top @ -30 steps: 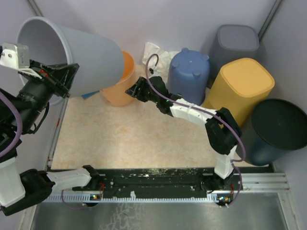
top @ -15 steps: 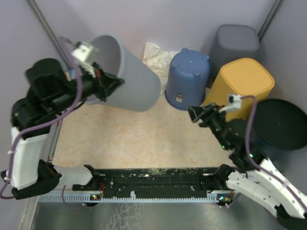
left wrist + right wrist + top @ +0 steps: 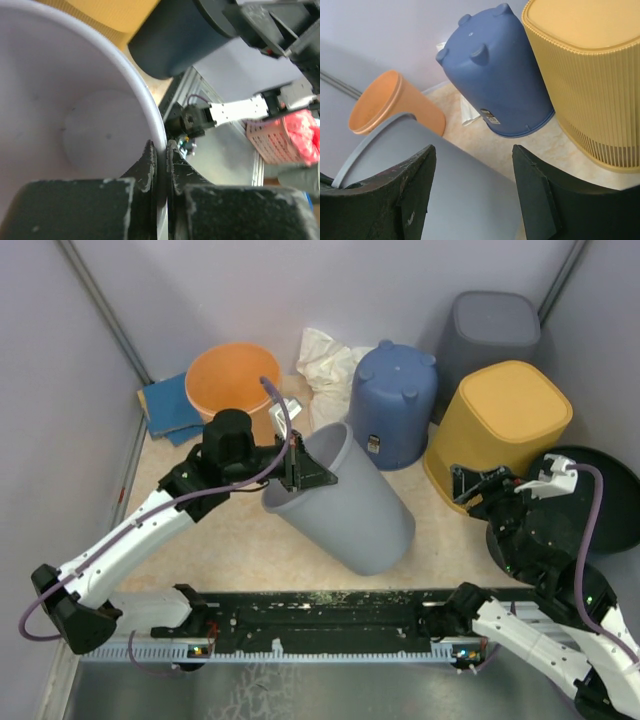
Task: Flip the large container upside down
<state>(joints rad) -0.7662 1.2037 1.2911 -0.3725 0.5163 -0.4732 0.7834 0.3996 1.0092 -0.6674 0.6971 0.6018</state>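
Note:
The large grey container (image 3: 350,505) lies tilted on its side in the middle of the table, mouth toward the upper left, base toward the near right. My left gripper (image 3: 300,468) is shut on its rim; in the left wrist view the fingers (image 3: 150,165) pinch the rim wall of the container (image 3: 75,125), one inside and one outside. My right gripper (image 3: 468,485) is open and empty, off to the right by the yellow bin. In the right wrist view the grey container (image 3: 460,200) fills the space below the open right gripper (image 3: 472,150).
An orange bucket (image 3: 235,380) stands upright at the back left beside a blue cloth (image 3: 165,405). A white cloth (image 3: 325,355), an upturned blue bin (image 3: 395,400), a dark grey bin (image 3: 495,330), a yellow bin (image 3: 505,420) and a black bin (image 3: 600,490) crowd the back right.
My left arm has swung the grey container down from high at the far left to the table's middle. My right arm has pulled back to the right side.

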